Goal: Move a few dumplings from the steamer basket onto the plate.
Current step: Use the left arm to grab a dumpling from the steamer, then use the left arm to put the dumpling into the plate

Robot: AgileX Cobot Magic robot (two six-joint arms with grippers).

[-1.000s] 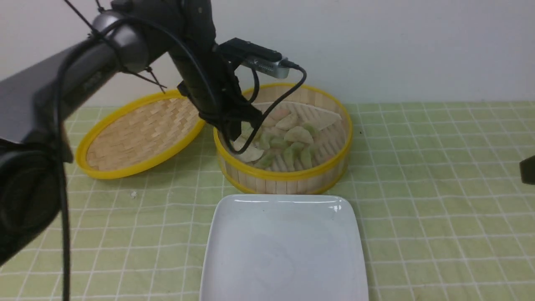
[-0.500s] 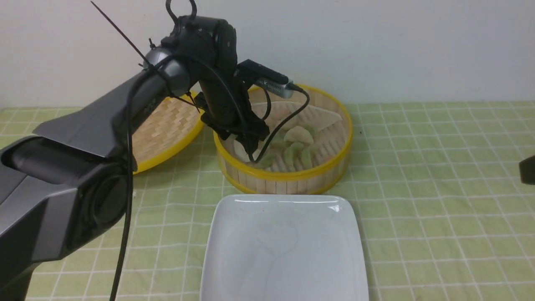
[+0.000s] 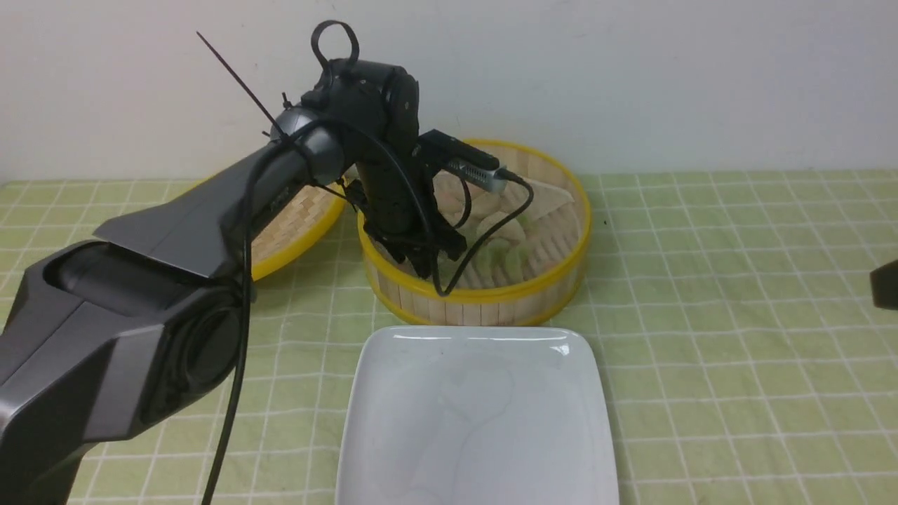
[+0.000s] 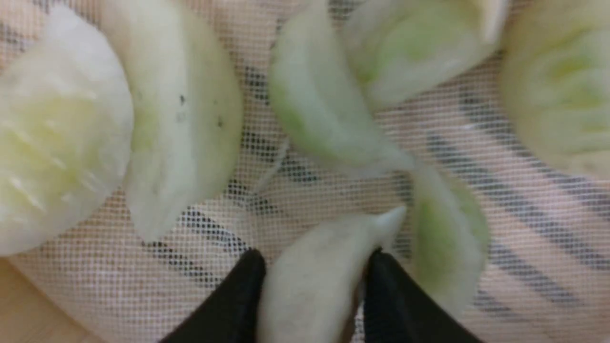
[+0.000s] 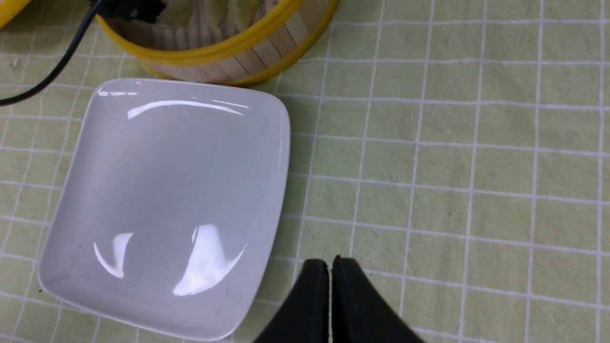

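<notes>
The steamer basket [image 3: 491, 294] stands at the back middle with several pale green and whitish dumplings [image 3: 508, 259] on its mesh-lined floor. My left gripper [image 3: 428, 270] reaches down into its near-left part. In the left wrist view the gripper [image 4: 314, 257] has its black jaws pressed on both sides of a whitish dumpling [image 4: 310, 286], which lies on the mesh among other dumplings [image 4: 324, 119]. The white square plate [image 3: 477, 421] lies bare just in front of the basket. My right gripper [image 5: 330, 262] is shut and empty over the cloth, to the right of the plate [image 5: 167, 190].
The shallow yellow-rimmed woven lid [image 3: 295, 231] leans behind my left arm, left of the basket. A green checked cloth [image 3: 736, 351] covers the table. A black cable [image 3: 484, 242] loops from the left wrist in front of the basket's near rim. A dark part of the right arm [image 3: 885, 284] shows at the right edge.
My left arm has swung forward and lowered, taking the gripper down to the near-left floor of the basket. The right arm has not moved.
</notes>
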